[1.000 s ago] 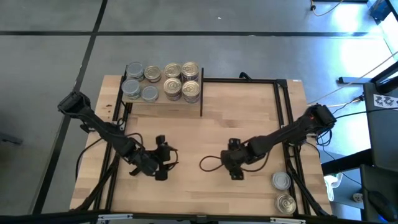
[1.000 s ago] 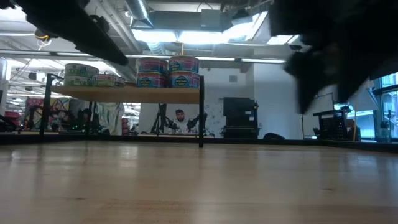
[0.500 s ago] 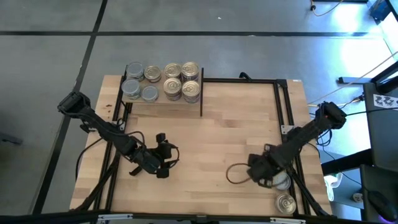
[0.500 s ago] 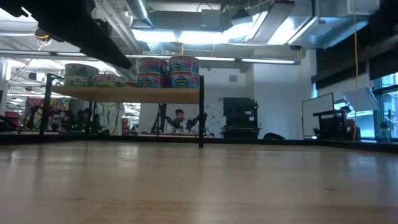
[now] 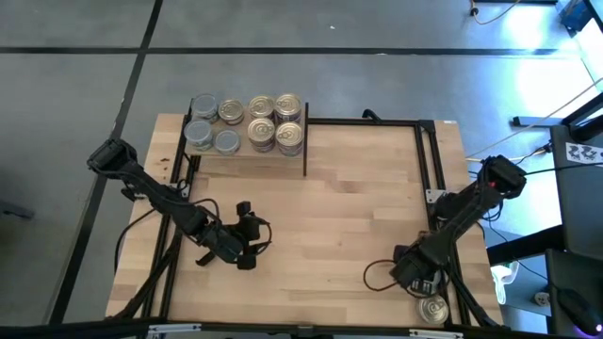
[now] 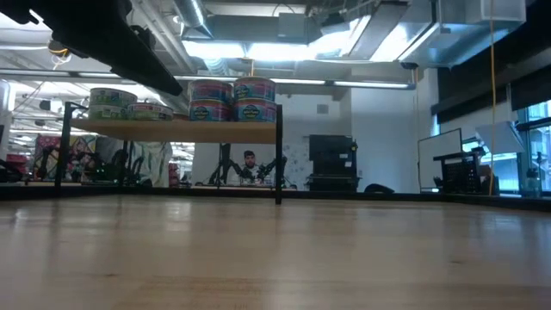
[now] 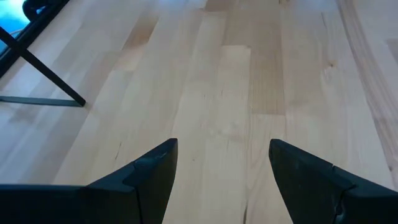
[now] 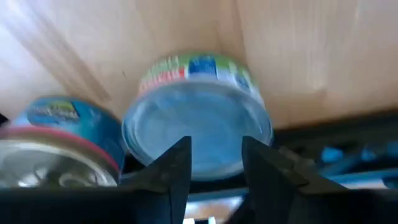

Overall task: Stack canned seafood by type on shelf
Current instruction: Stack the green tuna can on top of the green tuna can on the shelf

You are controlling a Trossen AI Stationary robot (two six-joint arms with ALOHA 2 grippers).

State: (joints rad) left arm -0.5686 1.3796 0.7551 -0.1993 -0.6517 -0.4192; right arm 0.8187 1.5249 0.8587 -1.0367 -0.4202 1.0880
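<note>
The shelf stands at the table's far left and carries several tins, silver tops on its left, gold tops on its right; in the low view some are stacked. Near the table's right near corner my right gripper hangs over a green-labelled tin with a silver top, fingers pointing down with a narrow gap. A blue-labelled gold-top tin stands beside it. My left gripper waits open over bare wood at the near left. My right gripper's fingertips stand over the middle of the tin's silver top, coming from above. The gap between them is narrower than the tin. I cannot tell whether they touch the top. The tin stands upright on the table.
A black frame rail runs along the table's right side, close to the two loose tins. The shelf's black upright stands at its right end. A cable loop lies left of the right gripper. Bare wood fills the middle.
My right gripper has gone from the table's middle toward the right and near edges and now stands over the silver-topped tin, hiding it in the high view. The tins have stayed where they were.
</note>
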